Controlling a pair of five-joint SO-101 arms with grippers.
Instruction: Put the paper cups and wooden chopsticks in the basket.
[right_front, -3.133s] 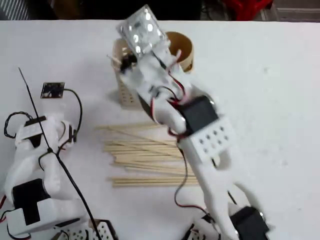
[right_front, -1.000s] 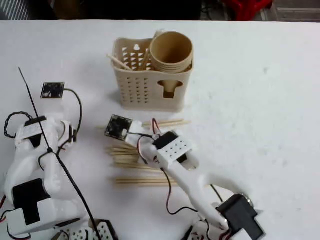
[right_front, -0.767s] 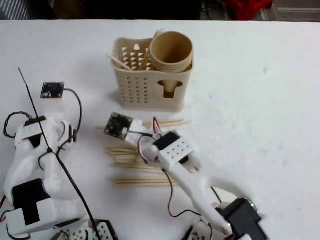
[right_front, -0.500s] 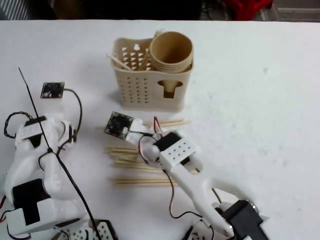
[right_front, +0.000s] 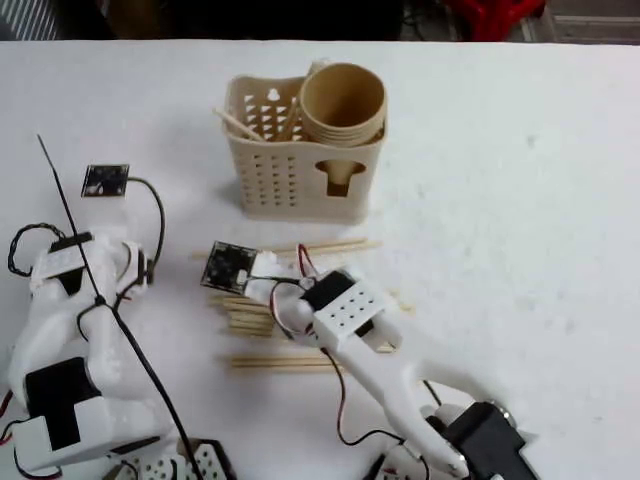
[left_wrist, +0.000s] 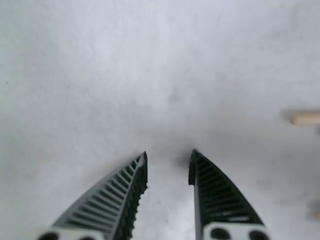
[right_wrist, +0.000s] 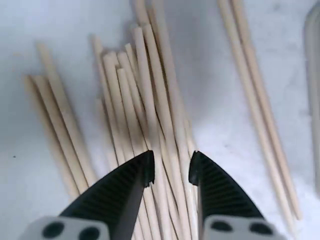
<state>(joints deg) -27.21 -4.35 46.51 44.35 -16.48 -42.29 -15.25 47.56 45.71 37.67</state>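
White desk holds the basket at the back, with the paper cups already stacked inside it, so the loose wooden chopsticks in front of it are what's left for you. Your right claw sits low over that pile, jaws slightly apart astride a couple of them without pinching, likely lined up to close across them. Your left claw, slightly parted and empty, is parked over bare desk, out of the way.

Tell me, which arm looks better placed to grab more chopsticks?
The right: its pincer straddles the loose chopsticks on the table, while the left pincer sits over bare table, away from them.
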